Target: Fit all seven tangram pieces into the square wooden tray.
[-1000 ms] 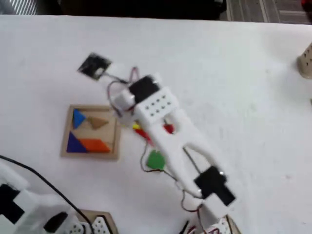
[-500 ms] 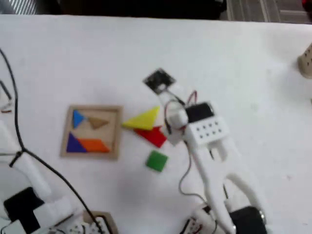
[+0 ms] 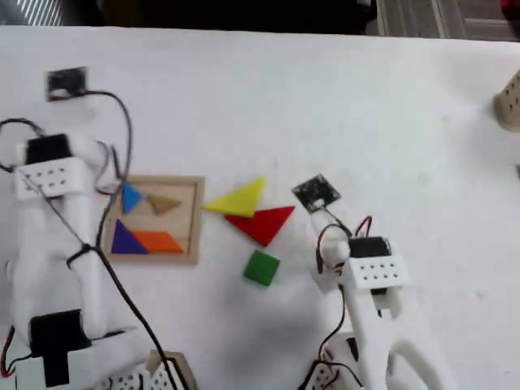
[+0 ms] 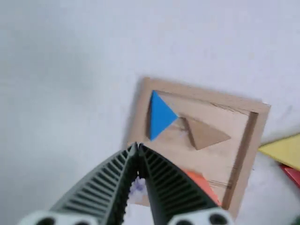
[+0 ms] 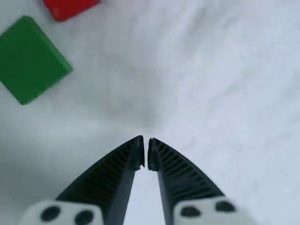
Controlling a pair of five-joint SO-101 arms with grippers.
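Note:
The square wooden tray holds a blue triangle, a tan triangle, a purple triangle and an orange parallelogram. To its right on the table lie a yellow triangle, a red triangle and a green square. The left arm stands just left of the tray. My left gripper is shut and empty above the tray's edge, near the blue triangle. The right arm is right of the green square. My right gripper is shut over bare table, apart from the green square.
Cables trail from both arms; one black cable crosses the table below the tray. A tan perforated object stands at the right edge. A wooden corner shows at the bottom. The table's far half is open white surface.
The right arm drew back from over the tray's right side to the lower right, uncovering the yellow and red triangles. The left arm came up along the tray's left side.

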